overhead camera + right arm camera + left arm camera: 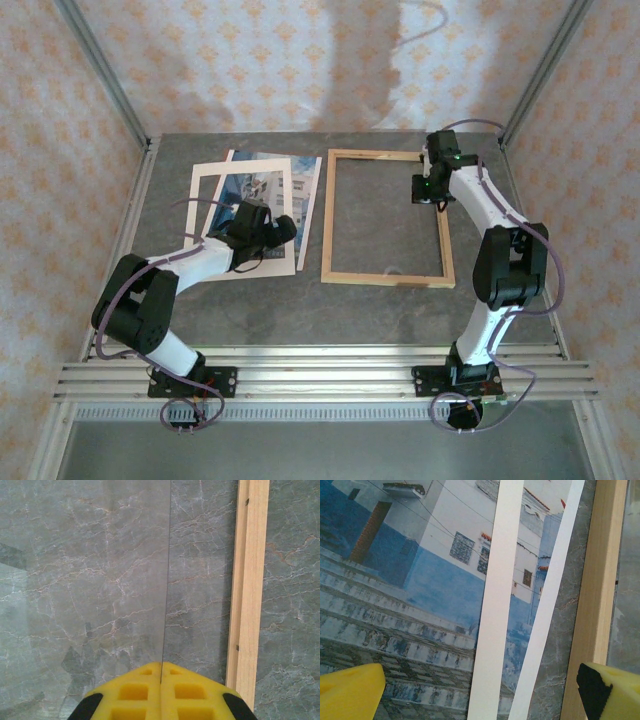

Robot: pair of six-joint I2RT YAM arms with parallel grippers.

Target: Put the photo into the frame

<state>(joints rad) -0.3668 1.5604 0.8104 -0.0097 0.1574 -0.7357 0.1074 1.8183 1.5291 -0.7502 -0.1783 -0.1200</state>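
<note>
We see the frame (328, 215) lying flat on the grey table (400, 310), right of centre. Its opening shows the table top. The photo (250, 195) is outside it, just left of the frame, flat on the table. A cream mat (195, 200) lies over the photo, the print shows through the mat's window, and the photo's right side sticks out past the mat towards the frame.

The left gripper (287, 227) hangs over the right part of the mat and photo. In the left wrist view its yellow fingertips (350, 692) sit far apart at the two bottom corners with nothing between them. The same view shows the photo (420, 580) with blue steps and a white building. A mat strip (497, 605) crosses the print, a second white edge lies beside it, then bare table, then the frame's wood rail (595, 605).

The right gripper (432, 193) is at the frame's right rail near the far corner. In the right wrist view the right gripper (161, 690) has its yellow fingers pressed together. A thin straight line runs up from their seam across the table; we cannot tell what it is. The frame rail (248, 580) runs just right of them.
</note>
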